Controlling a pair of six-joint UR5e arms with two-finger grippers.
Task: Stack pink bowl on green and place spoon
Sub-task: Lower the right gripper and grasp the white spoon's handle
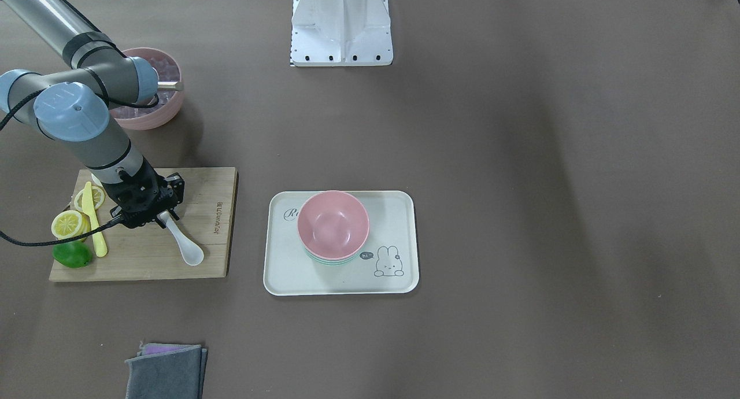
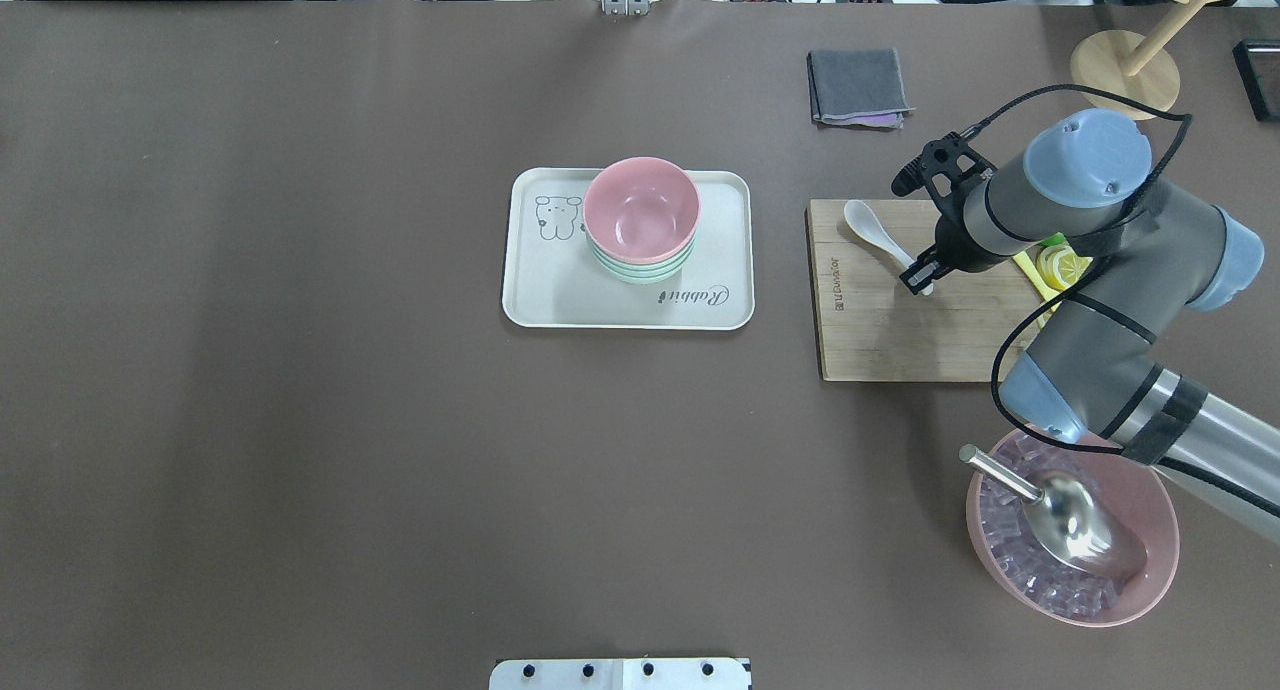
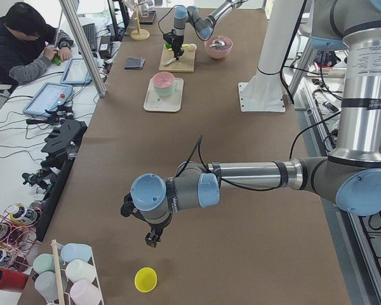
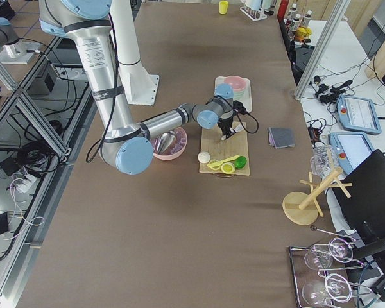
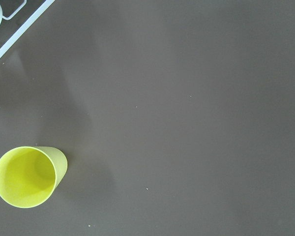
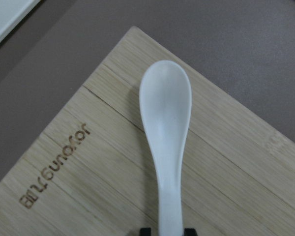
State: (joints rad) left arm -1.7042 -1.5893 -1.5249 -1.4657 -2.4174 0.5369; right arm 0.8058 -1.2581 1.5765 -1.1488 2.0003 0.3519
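Right gripper [image 2: 917,282] is closing on the tail end of the spoon [image 6: 165,108], which lies on the bamboo board [image 2: 900,340]. Glossy white, narrow handle, wide scoop: you risk it pivoting or slipping on the lift. Pink bowl [image 2: 640,205] sits nested in the green bowl [image 2: 640,270]; both are smooth and round, so a hard drop could tip the spoon out.

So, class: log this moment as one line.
pink bowl on green bowl, on tray | spoon lying on cutting board | right gripper fingers astride handle, grip unclear
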